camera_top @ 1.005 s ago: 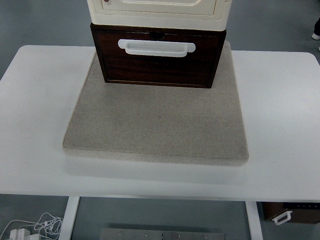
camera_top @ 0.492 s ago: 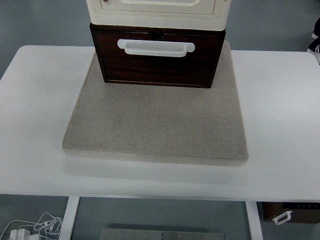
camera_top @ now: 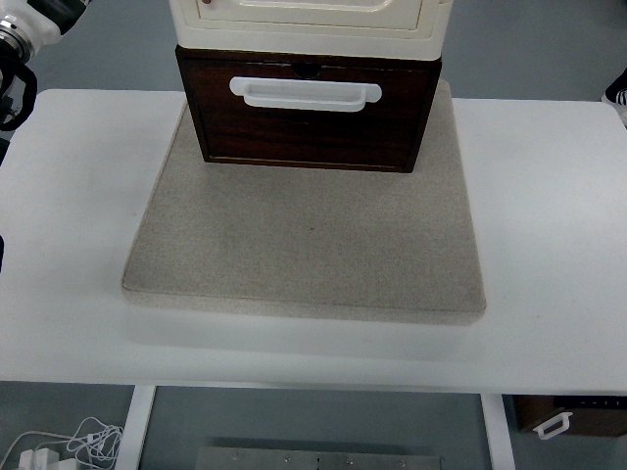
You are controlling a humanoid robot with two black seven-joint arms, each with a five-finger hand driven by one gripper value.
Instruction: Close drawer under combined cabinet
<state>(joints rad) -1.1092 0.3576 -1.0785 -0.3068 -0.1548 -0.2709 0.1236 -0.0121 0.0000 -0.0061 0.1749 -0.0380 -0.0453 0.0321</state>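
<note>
Even, bright overhead light — no hard glare. White surface (camera_top: 549, 196) near clipping but holds detail. Soft shadow under the mat's (camera_top: 313, 245) front edge and below the drawer handle (camera_top: 306, 92). Focus sharp throughout — mild wide-angle bowing at edges.

Your top view, itemised:
- Dark wood drawer (camera_top: 309, 122), white handle (camera_top: 305, 92) on front; front stands flush with cream cabinet (camera_top: 309, 22) stacked above.
- Grey mat (camera_top: 309, 245) beneath stack, lying on white table (camera_top: 549, 225).
- Left arm (camera_top: 22, 44) at upper left corner, well apart from drawer; fingers not discernible.
- Shoe (camera_top: 617, 93) at right edge, on floor.
- White cables (camera_top: 69, 446) below table, lower left.
</note>
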